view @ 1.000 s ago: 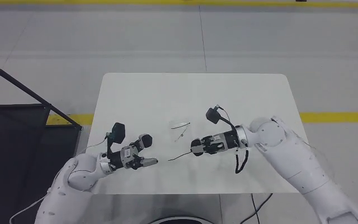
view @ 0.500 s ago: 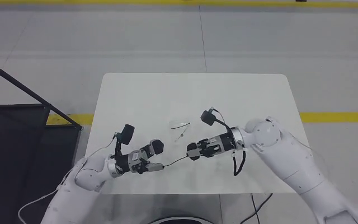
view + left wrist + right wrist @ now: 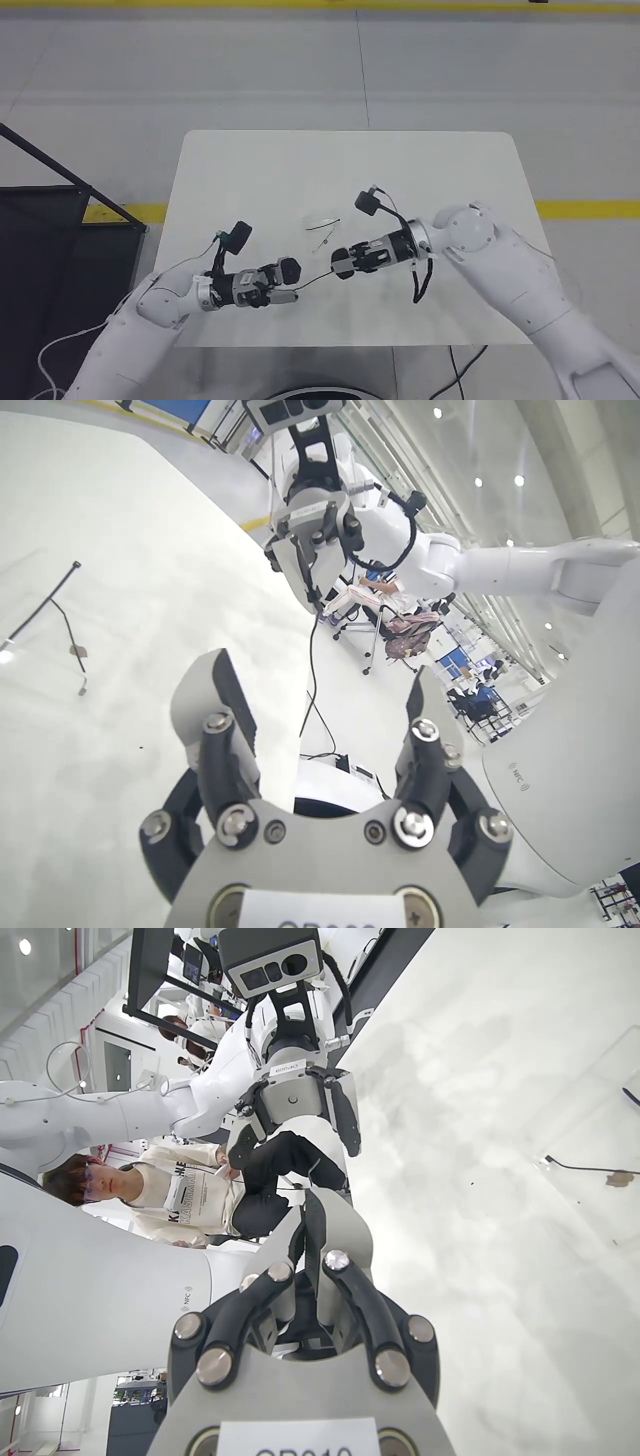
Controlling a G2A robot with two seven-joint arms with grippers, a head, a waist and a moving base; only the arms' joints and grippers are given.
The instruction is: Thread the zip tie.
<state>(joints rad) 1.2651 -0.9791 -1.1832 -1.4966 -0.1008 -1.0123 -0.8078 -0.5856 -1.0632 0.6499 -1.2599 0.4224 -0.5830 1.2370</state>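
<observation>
Zip tie (image 3: 318,281): a thin black strand held in the air above the near part of the tabletop (image 3: 400,170), running between my two tools. My right tool (image 3: 343,263) is pinched together on one end of it; in the right wrist view the two pads meet on the strand with no gap between them. From that grip the free length runs toward my left tool (image 3: 288,284), whose fingers stand wide apart. In the left wrist view the strand hangs down from the right tool and passes through the space between those spread fingers, clear of both pads where I can see it. I cannot tell whether its far tip touches anything. Two spare ties (image 3: 50,599) lie flat on the tabletop beyond both tools, touching one another and well apart from the held strand.
</observation>
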